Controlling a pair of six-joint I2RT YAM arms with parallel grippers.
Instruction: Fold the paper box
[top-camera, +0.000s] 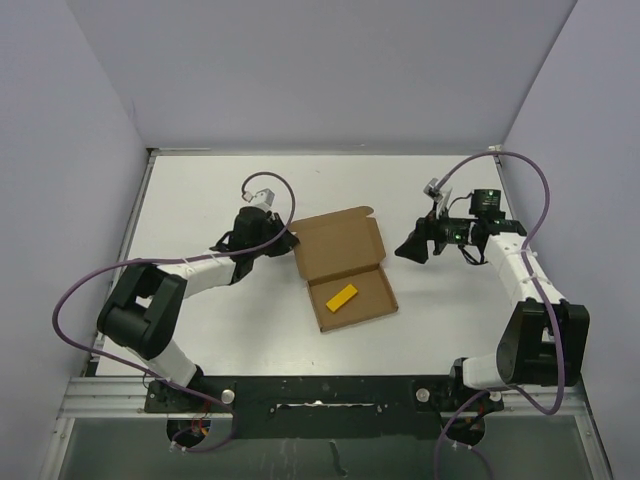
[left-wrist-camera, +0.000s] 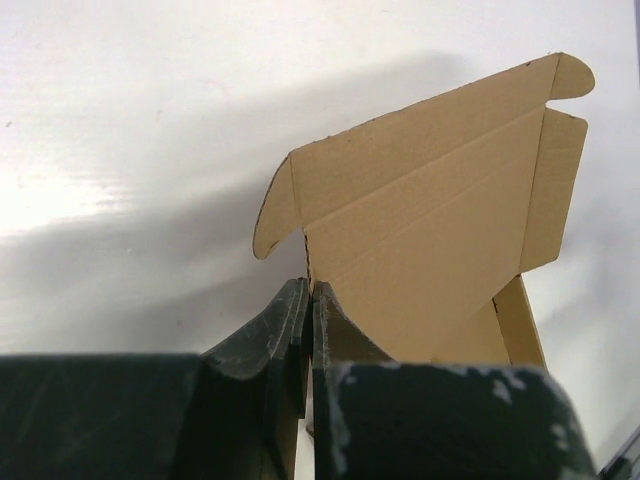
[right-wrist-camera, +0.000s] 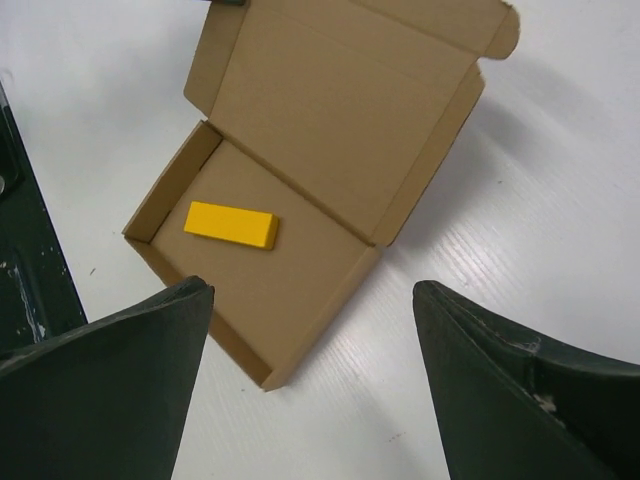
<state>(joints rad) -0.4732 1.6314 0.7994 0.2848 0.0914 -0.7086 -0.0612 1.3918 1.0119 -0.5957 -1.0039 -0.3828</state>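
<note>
The paper box (top-camera: 338, 245) lies open on the desk (top-camera: 200, 200), a yellow block (top-camera: 341, 297) in its tray. The left pincer (top-camera: 287, 240) is clenched on the box's left lid edge. The right pincer (top-camera: 404, 250) hangs released just right of the box.

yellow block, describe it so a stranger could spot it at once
At the middle of the white table lies an open brown paper box. In its shallow tray, beside the open lid, lies the yellow block: a small bright bar, the only thing inside.
</note>
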